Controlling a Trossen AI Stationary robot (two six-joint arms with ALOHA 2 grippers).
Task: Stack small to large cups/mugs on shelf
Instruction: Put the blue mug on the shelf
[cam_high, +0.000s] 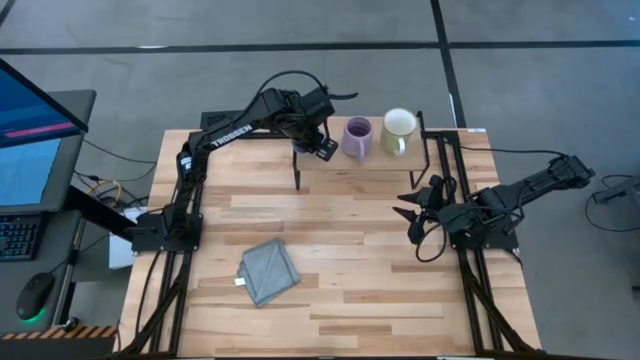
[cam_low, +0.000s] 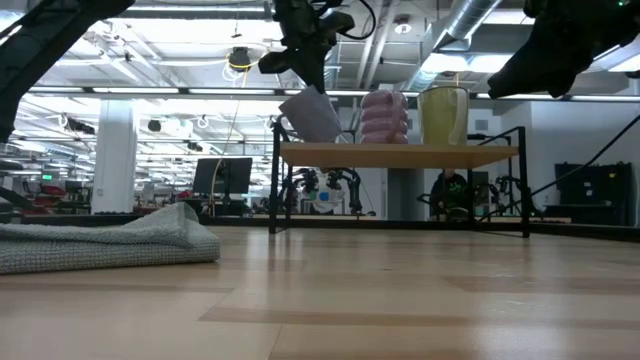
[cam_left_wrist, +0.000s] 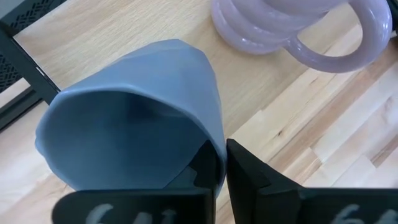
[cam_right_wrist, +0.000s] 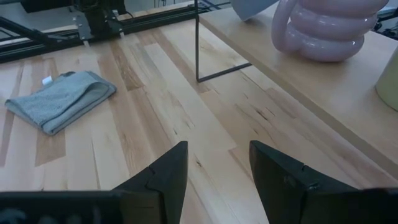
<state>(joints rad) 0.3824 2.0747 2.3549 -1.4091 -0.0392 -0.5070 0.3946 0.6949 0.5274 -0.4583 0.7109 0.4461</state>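
Observation:
My left gripper (cam_left_wrist: 222, 163) is shut on the dusty blue mug (cam_left_wrist: 137, 112), which it holds tilted over the left end of the shelf (cam_low: 400, 154). On the shelf stand the lavender mug (cam_low: 385, 117) and, to its right, the cream mug (cam_low: 444, 115), both on their bases. Whether the blue mug's low edge (cam_low: 325, 138) touches the shelf board I cannot tell. My right gripper (cam_right_wrist: 217, 180) waits open over the table's right side, touching nothing. My left gripper pinches the blue mug's wall at its rim (cam_left_wrist: 214, 146), one finger (cam_left_wrist: 200, 177) inside the mug and the other (cam_left_wrist: 261, 183) outside. The fingers come steeply from above. The mug hangs tilted below them, its mouth turned up toward the wrist.
A folded grey-blue cloth (cam_high: 268, 271) lies on the tabletop near the front, left of the middle. The shelf's thin black legs (cam_right_wrist: 198, 43) stand on the table at the far side. Bare table lies between the cloth and the right arm.

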